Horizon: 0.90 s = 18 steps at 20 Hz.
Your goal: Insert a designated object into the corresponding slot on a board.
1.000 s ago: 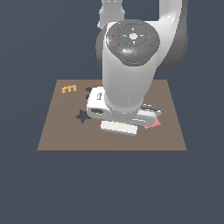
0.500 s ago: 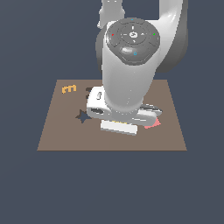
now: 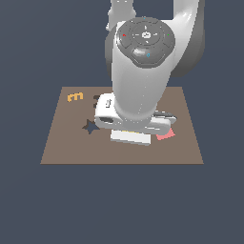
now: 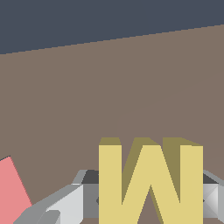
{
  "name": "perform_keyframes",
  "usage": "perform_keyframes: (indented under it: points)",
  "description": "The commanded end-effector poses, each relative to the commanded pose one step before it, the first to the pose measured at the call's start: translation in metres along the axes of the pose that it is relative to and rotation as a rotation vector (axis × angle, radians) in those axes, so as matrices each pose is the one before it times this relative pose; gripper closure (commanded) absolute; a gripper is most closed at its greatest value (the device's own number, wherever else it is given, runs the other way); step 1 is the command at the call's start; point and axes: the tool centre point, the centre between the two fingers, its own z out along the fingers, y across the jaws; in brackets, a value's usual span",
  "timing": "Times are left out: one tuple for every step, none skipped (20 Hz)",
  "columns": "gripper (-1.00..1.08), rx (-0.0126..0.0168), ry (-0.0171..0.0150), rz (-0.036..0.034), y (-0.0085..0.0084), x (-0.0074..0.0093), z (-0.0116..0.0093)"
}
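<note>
Wrist view shows the end effector (image 4: 148, 199) with its grey fingers (image 4: 65, 205) pinching the yellow M block (image 4: 151, 179) from both sides, over the brown board (image 4: 109, 87). A pink square (image 4: 11, 192) lies just beside it. In the exterior view, the arm hides the block; a star cut-out (image 3: 89, 127) and orange E (image 3: 75, 96) lie toward that view's left.
</note>
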Motion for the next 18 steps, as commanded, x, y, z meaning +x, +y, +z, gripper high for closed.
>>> perform_keyframes:
  points:
    - [1.08, 0.00008, 0.00054, -0.02868, -0.00051, -0.00287, -0.00041]
    - [1.08, -0.00001, 0.00002, -0.01516, -0.00024, -0.0016, -0.00007]
    - [1.08, -0.00001, 0.00002, -0.01674, -0.00027, -0.00177, -0.00008]
    - [1.08, -0.00001, 0.00002, -0.01831, -0.00029, -0.00194, -0.00008]
    - [1.08, -0.00001, 0.00002, -0.01986, -0.00031, -0.0021, -0.00009]
    - [1.08, -0.00001, 0.00003, -0.0214, -0.00033, -0.00227, -0.0001]
    - [1.08, -0.00001, 0.00003, -0.02294, -0.00036, -0.00243, -0.0001]
    - [1.08, -0.00001, 0.00003, -0.02445, -0.00037, -0.00259, -0.00011]
    - [1.08, -0.00002, 0.00003, -0.02595, -0.00039, -0.00275, -0.00012]
    - [1.08, -0.00002, 0.00003, -0.02744, -0.00042, -0.00291, -0.00012]
    - [1.08, -0.00002, 0.00003, -0.0289, -0.00043, -0.00307, -0.00013]
    - [1.08, -0.00002, 0.00003, -0.03034, -0.00045, -0.00322, -0.00013]
    - [1.08, -0.00002, 0.00003, -0.03176, -0.00047, -0.00338, -0.00014]
    - [1.08, -0.00002, 0.00003, -0.03315, -0.00049, -0.00352, -0.00014]
    - [1.08, -0.00003, 0.00003, -0.03451, -0.0005, -0.00367, -0.00015]
    - [1.08, -0.00003, 0.00003, -0.03585, -0.00051, -0.00382, -0.00015]
    - [1.08, -0.00003, 0.00003, -0.03715, -0.00052, -0.00396, -0.00016]
    - [1.08, -0.00003, 0.00003, -0.03843, -0.00054, -0.00409, -0.00016]
